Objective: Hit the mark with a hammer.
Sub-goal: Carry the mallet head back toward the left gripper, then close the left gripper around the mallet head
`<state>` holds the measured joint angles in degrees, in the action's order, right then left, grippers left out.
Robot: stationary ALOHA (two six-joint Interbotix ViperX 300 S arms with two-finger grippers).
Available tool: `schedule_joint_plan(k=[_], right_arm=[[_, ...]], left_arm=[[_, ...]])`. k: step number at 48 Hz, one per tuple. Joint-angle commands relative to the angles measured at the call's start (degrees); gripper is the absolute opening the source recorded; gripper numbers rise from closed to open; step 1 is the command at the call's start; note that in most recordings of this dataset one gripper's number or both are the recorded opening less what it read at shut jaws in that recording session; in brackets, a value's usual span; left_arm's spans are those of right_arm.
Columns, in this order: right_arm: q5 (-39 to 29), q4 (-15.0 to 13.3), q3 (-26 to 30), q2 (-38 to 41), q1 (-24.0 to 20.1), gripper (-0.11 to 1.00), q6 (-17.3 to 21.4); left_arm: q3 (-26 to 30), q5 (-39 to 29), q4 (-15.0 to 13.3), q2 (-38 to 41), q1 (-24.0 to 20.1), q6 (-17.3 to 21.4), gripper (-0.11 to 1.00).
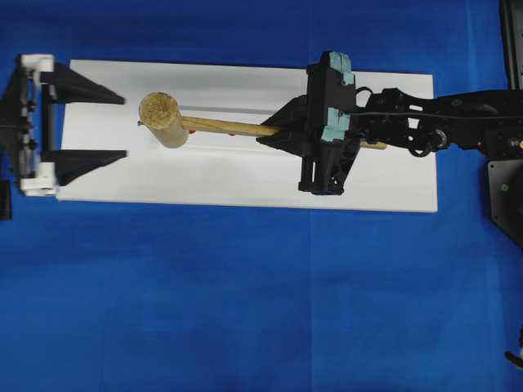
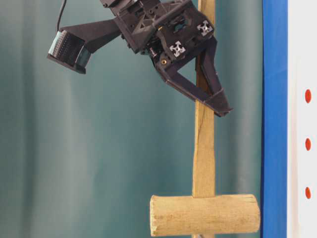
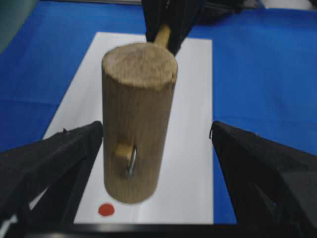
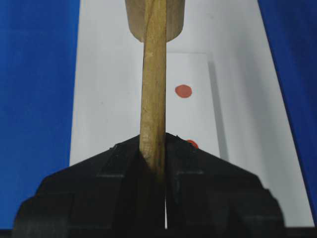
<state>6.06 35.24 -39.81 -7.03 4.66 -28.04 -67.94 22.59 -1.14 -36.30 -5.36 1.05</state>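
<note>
The hammer is a light-brown wooden mallet. Its thick head [image 1: 163, 119] stands upright over the left part of the white board [image 1: 245, 175], and its flat handle [image 1: 233, 127] runs to the right. My right gripper [image 1: 275, 135] is shut on the handle [image 4: 153, 94]. In the left wrist view the head [image 3: 138, 114] hangs just beyond my open left gripper [image 3: 156, 131], with one red mark [image 3: 106, 209] on the board beside its lower end. I cannot tell whether the head touches the board. More red marks [image 4: 183, 90] lie beside the handle. My left gripper [image 1: 124, 126] holds nothing.
The board lies on a blue table cover [image 1: 245, 310]. In the table-level view, three red marks [image 2: 308, 144] sit in a row on the board, past the hammer head [image 2: 204, 214]. A black arm base [image 1: 507, 196] stands at the right edge.
</note>
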Motion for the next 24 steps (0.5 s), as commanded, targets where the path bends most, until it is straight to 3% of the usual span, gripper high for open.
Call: schedule_joint_plan(k=[1,15,24], right_arm=[[0.6,-0.2,1.8,-0.8,-0.2,0.02,-0.1],[0.6,-0.2,1.8,-0.8,-0.5,0.02,-0.1],[0.7,-0.2,1.8,-0.9,-0.5,0.02,-0.1]], left_arm=[[3.1,2.0,0.0,3.8,-0.7,-0.1,0.94],[9.5,2.1,0.0,12.8,-2.9,-0.1,0.94],[10.7,1.5,0.0,14.0,-2.9,-0.2,0.94]])
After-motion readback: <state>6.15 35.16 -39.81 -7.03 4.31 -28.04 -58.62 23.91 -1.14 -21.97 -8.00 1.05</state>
